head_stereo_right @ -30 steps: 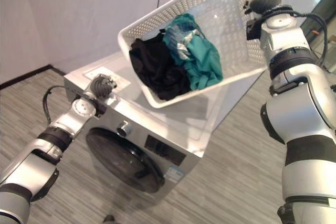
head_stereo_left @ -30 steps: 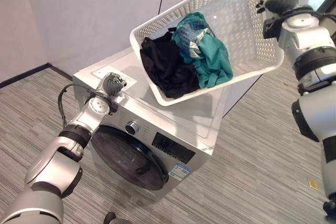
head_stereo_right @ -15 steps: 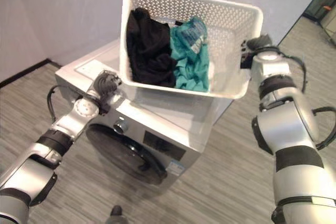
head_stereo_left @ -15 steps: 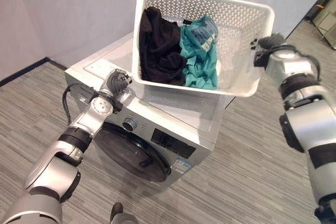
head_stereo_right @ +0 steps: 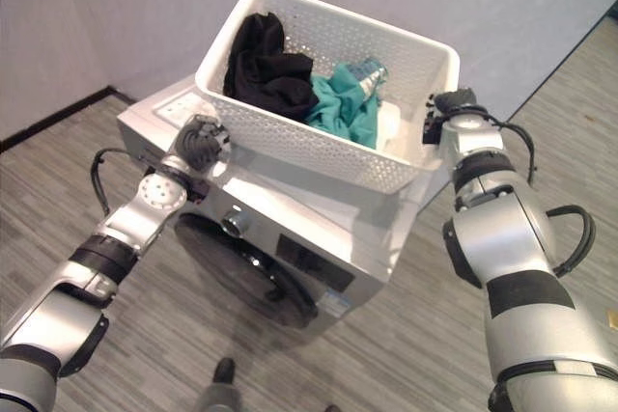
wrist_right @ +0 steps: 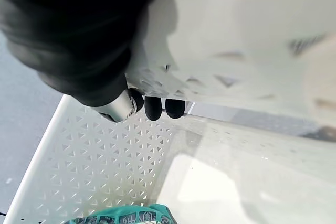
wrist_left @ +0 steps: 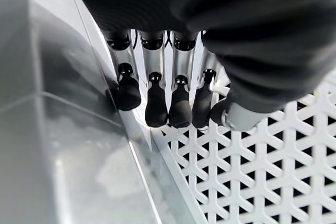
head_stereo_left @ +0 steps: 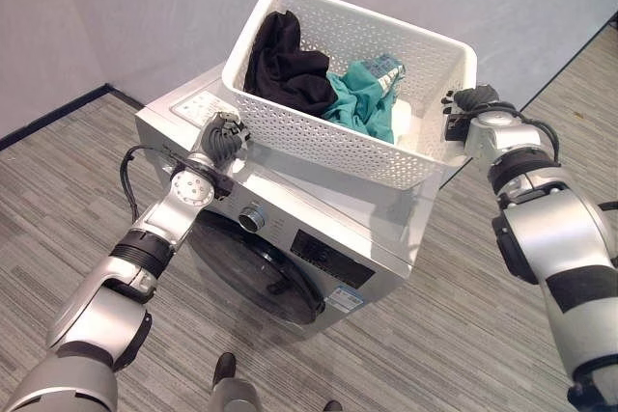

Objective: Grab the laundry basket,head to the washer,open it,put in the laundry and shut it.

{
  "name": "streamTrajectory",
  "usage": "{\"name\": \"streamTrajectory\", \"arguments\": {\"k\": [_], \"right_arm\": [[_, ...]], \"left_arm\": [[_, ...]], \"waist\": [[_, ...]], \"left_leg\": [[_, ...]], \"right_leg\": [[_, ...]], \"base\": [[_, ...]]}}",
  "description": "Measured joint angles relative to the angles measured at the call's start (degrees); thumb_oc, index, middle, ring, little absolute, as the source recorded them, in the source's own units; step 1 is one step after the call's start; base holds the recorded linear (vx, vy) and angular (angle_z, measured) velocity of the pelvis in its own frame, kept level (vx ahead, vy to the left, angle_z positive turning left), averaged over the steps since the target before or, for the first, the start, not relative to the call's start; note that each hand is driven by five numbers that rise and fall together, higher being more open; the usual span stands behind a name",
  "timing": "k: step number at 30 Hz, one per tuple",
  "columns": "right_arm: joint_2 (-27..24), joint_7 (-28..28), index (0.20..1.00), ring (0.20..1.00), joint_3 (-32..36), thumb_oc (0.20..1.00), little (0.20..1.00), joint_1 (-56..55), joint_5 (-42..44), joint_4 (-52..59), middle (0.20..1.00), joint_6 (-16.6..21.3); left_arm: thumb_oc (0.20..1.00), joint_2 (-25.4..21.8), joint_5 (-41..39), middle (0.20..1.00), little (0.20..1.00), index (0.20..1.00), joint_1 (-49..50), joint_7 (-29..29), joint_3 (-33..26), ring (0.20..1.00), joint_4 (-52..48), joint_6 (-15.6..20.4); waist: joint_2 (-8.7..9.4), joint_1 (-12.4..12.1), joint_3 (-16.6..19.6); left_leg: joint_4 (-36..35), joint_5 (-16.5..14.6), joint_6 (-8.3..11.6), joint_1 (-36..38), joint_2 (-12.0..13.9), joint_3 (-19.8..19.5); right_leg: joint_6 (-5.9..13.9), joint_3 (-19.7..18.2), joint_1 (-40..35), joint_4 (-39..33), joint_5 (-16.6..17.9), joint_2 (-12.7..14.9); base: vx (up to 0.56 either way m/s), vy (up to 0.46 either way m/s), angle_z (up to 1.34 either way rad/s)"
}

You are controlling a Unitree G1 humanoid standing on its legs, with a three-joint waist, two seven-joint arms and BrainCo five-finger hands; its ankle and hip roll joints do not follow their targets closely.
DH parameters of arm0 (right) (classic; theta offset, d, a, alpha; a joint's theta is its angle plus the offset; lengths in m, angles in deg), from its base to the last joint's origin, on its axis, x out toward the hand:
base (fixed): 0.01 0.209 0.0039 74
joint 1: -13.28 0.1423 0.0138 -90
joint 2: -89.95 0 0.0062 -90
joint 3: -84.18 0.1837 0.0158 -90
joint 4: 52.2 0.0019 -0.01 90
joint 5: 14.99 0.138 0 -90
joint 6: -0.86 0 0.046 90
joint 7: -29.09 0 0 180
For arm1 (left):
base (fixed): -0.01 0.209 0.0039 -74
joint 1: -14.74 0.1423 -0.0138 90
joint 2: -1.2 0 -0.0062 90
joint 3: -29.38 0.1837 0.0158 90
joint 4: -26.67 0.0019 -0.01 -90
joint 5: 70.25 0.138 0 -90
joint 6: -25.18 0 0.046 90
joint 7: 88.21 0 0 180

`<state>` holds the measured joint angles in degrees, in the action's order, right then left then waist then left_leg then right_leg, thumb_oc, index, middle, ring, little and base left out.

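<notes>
Left hand (head_stereo_left: 221, 137) at the left end of the white perforated laundry basket (head_stereo_left: 319, 132), fingers (wrist_left: 157, 100) curled down against the lattice wall beside the washer's top edge, not gripping the basket. Basket resting across the top of the silver front-loading washing machine (head_stereo_left: 319, 238), right end overhanging the far corner. Black garment (head_stereo_left: 285, 69) heaped left inside, teal garment (head_stereo_left: 362, 103) right of it. Round dark door (head_stereo_left: 253, 272) closed, small label near its lower right, print too small to read. Right hand (head_stereo_left: 465, 103) hooked over the basket's right rim, fingertips (wrist_right: 157, 107) inside the wall. Open grey striped floor (head_stereo_left: 463, 335) right of the washer; grey wall (head_stereo_left: 145, 7) close behind.
</notes>
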<state>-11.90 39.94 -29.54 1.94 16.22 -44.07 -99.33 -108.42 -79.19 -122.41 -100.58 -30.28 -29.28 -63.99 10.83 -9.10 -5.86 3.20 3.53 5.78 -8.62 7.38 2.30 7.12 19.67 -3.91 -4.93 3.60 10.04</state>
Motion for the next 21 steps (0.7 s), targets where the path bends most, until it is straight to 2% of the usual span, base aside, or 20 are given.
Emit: {"name": "streamTrajectory", "arguments": {"k": [1, 2, 3, 4, 5, 6, 12, 21], "right_arm": [[-0.15, -0.01, 0.435, 0.435, 0.02, 0.435, 0.435, 0.2, -0.1, -0.14, 0.435, -0.03], [-0.6, 0.0, 1.0, 1.0, 0.09, 1.0, 1.0, 0.62, -0.16, -0.19, 1.0, -0.12], [-0.94, -0.04, 1.0, 1.0, 0.19, 1.0, 1.0, 0.79, -0.16, -0.28, 1.0, -0.14], [-1.18, -0.17, 1.0, 1.0, 0.27, 1.0, 1.0, 0.9, -0.15, -0.48, 1.0, -0.18], [-1.17, -0.33, 1.0, 1.0, 0.27, 1.0, 1.0, 0.97, -0.15, -0.55, 1.0, -0.21], [-1.24, -1.21, 1.0, 1.0, 0.57, 1.0, 1.0, 1.45, -0.09, -0.92, 1.0, -0.49], [-2.51, -2.67, 1.0, 1.0, 0.54, 1.0, 1.0, 3.43, 0.23, -2.53, 1.0, -1.17], [-4.08, -3.85, 1.0, 1.0, -0.26, 1.0, 1.0, 3.63, 0.71, -3.68, 1.0, -1.42]], "left_arm": [[0.2, 0.0, 0.0, 0.2, 0.2, 0.2, -0.03, 0.0, 0.0, 0.2, -0.27, -0.02], [0.228, -0.07, -0.01, 0.228, 0.228, 0.228, -0.08, -0.06, -0.05, 0.228, -0.96, -0.01], [0.294, -0.07, 0.0, 0.294, 0.294, 0.294, -0.11, -0.07, -0.1, 0.294, -1.36, -0.02], [0.58, -0.01, 0.02, 0.58, 0.58, 0.58, -0.11, -0.08, -0.11, 0.58, -1.67, 0.06], [0.721, 0.0, 0.02, 0.721, 0.721, 0.721, -0.11, -0.04, -0.09, 0.721, -1.74, 0.11], [1.0, 0.44, 0.05, 1.0, 1.0, 1.0, -0.29, -0.05, 0.01, 1.0, -1.76, 0.07], [1.0, 2.22, 0.02, 1.0, 1.0, 1.0, -1.21, -0.54, 0.04, 1.0, -2.67, 0.47], [1.0, 2.09, 0.01, 1.0, 1.0, 1.0, -0.88, -0.27, 0.07, 1.0, -4.18, 0.26]], "waist": [[-0.07, 0.01, -0.05], [-0.15, -0.13, -0.1], [-0.24, -0.22, -0.17], [-0.33, -0.28, -0.24], [-0.41, -0.32, -0.29], [-0.64, -0.71, -0.46], [-0.98, -1.74, -0.7], [-0.83, -2.44, -0.75]], "left_leg": [[0.34, -0.05, -0.05, -0.44, 0.02, -0.22], [0.72, -0.08, -0.07, -1.14, 0.04, -0.28], [0.79, -0.07, -0.08, -1.53, -0.04, -0.34], [0.74, -0.07, -0.09, -1.72, -0.02, -0.47], [0.76, -0.07, -0.08, -1.77, -0.02, -0.53], [0.76, -0.07, -0.08, -1.89, -0.19, -0.6], [0.96, 0.26, 0.15, -3.57, -0.28, -1.76], [0.76, 0.27, 0.14, -3.46, -0.51, -1.81]], "right_leg": [[-0.13, 0.15, 0.16, -0.01, -0.08, 0.01], [-0.11, 0.38, 0.67, 0.0, -0.03, 0.01], [-0.17, 0.5, 0.95, 0.0, 0.08, 0.0], [-0.2, 0.65, 1.09, -0.01, 0.09, 0.01], [-0.21, 0.72, 1.1, -0.01, 0.09, 0.03], [-0.23, 0.84, 1.14, -0.02, 0.08, 0.04], [-0.06, 1.56, 2.05, -0.02, 0.31, -0.09], [0.02, 1.62, 1.97, -0.01, 0.36, -0.06]], "base": [[0.0, 0.0, 0.05], [-0.01, 0.002, 0.04], [-0.01, 0.004, 0.04], [0.0, 0.002, 0.04], [-0.01, -0.007, 0.04], [-0.01, -0.016, 0.06], [0.0, -0.009, 0.09], [0.0, 0.0, 0.0]]}}
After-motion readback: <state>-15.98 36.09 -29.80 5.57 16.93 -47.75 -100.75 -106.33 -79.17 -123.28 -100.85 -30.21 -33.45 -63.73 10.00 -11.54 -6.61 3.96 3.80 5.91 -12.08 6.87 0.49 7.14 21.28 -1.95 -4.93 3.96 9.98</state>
